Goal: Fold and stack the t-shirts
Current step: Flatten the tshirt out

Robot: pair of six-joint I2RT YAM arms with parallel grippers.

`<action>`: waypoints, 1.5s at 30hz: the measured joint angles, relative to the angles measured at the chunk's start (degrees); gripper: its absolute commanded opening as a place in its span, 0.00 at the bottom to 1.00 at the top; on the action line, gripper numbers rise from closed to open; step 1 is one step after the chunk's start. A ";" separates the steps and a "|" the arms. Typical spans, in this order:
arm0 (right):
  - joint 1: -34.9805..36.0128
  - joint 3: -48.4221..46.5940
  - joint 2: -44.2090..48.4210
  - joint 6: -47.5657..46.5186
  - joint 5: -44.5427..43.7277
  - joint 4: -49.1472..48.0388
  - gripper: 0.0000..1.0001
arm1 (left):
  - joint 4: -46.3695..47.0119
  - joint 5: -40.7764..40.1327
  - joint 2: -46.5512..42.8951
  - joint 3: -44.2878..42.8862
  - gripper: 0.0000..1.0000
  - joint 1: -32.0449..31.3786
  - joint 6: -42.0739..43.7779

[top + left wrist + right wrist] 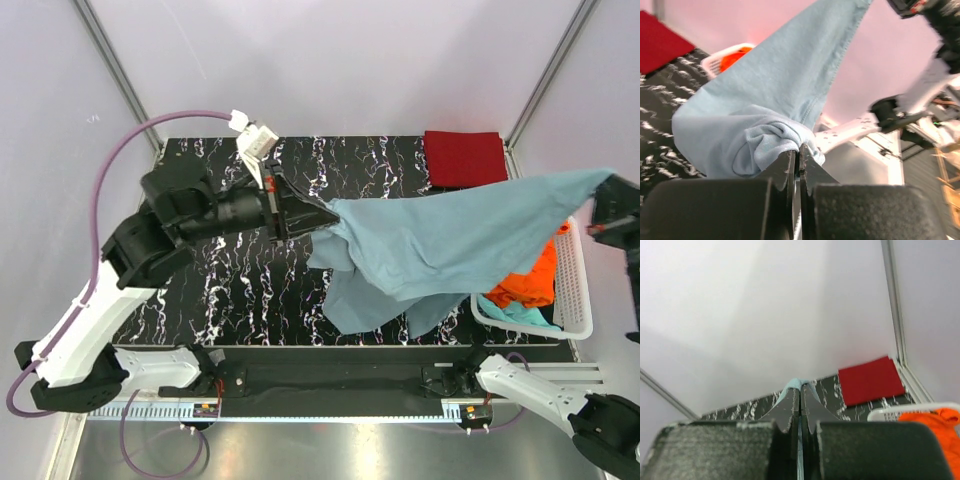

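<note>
So the grey-blue shirt [450, 240] hangs stretched above the table [250, 290], unfolded, with the left gripper [798, 152] and right gripper [800, 390] each clamped on an end. The dark red shirt [463, 158] lies folded at the far corner. The orange shirt [530, 285] and teal shirt [525, 315] sit crumpled in the basket [575, 290].

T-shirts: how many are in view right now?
4. Grey-blue cloth shirt stretched between left gripper and right gripper; dark red shirt folded on the table, far right corner; bright orange shirt and teal shirt in the white slatted basket. Others may hide beneath.
</note>
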State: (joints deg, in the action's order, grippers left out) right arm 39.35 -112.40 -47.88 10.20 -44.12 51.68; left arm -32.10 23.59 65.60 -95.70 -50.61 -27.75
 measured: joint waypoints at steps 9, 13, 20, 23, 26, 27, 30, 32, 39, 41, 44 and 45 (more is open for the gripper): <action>0.00 -6.78 1.20 -11.17 -1.44 -12.57 0.00 | -4.26 4.50 2.67 -16.94 0.00 0.00 -2.27; 0.09 -6.93 -1.11 -17.51 -1.99 -22.43 0.00 | -6.03 6.62 7.17 -25.27 0.00 0.00 -1.68; -0.22 -10.27 -19.87 -30.21 -0.39 -41.72 0.00 | -13.53 -7.67 5.90 -16.83 0.00 4.42 0.68; -2.51 -14.60 -34.42 -31.80 3.76 -46.18 0.00 | -17.55 -19.08 1.68 -6.05 0.00 10.03 0.07; -3.65 -20.44 -50.45 -31.82 8.28 -48.33 0.00 | -20.24 -28.72 -0.39 3.41 0.00 17.35 -0.74; -3.82 -22.27 -56.65 -31.61 9.97 -48.41 0.00 | -20.17 -30.69 -0.61 6.34 0.00 19.61 -1.11; -3.87 -30.34 -73.90 -29.49 14.75 -46.23 0.10 | -20.79 -35.52 0.09 15.06 0.00 26.03 -2.51; -3.87 -35.60 -84.06 -27.08 17.53 -43.74 0.36 | -21.00 -38.38 2.10 21.57 0.12 30.12 -3.89; -3.85 -41.03 -99.25 -12.68 25.31 -25.20 0.71 | -21.22 -43.01 7.28 31.50 0.90 39.67 -4.55; -3.85 -32.79 -95.03 -9.01 28.55 -22.95 0.77 | -20.96 -43.21 6.80 31.56 0.95 39.67 -3.41; -3.85 -17.88 -84.83 -3.21 32.70 -17.55 0.88 | -20.52 -42.32 4.52 31.56 0.99 39.63 -1.53; -3.85 -13.57 -81.33 -1.53 34.12 -16.55 0.89 | -20.52 -41.35 3.67 31.56 0.99 39.65 -0.98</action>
State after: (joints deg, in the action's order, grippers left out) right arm 35.51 -125.97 -129.21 8.67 -10.00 35.14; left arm -52.62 -17.76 69.28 -64.14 -10.96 -28.73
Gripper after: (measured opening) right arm 0.863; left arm 0.985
